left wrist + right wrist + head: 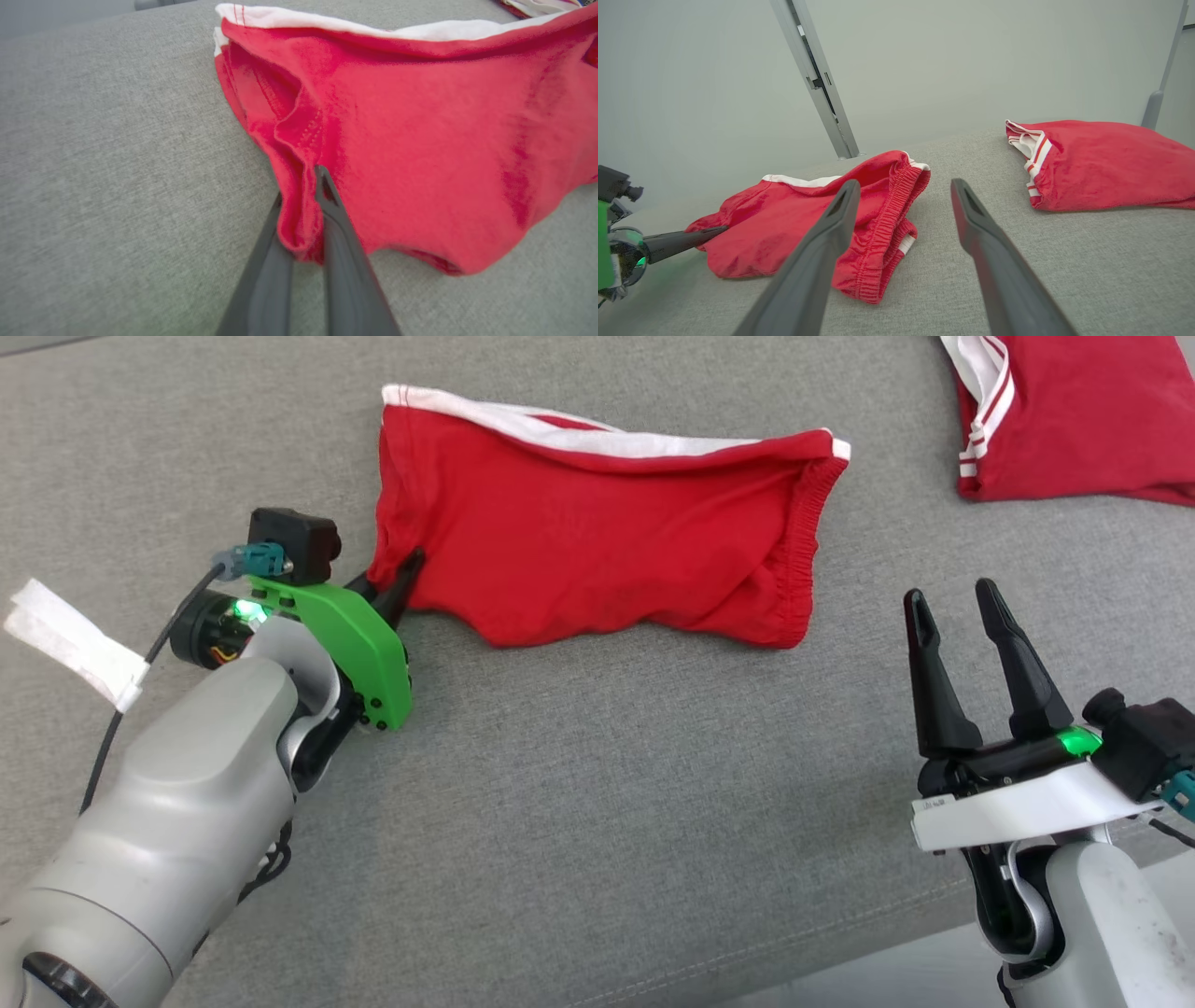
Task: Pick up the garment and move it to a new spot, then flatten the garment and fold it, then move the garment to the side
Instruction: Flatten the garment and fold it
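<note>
The garment (607, 532) is a pair of red shorts with white trim, lying folded over on the grey cushion. My left gripper (403, 571) is shut on the garment's lower left corner; in the left wrist view a fold of the garment (420, 140) is pinched between the two dark fingers of that gripper (301, 186). My right gripper (952, 602) stands open above the cushion, to the right of the garment and apart from it. In the right wrist view the garment (784, 224) lies ahead and left of the open right gripper (903, 186), its elastic waistband nearest.
A second red garment with white stripes (1083, 411) lies at the far right of the cushion (597, 784), also seen as a second red garment (1106, 163) in the right wrist view. White tape (75, 639) hangs on my left arm's cable. A grey metal post (822, 84) rises behind the cushion.
</note>
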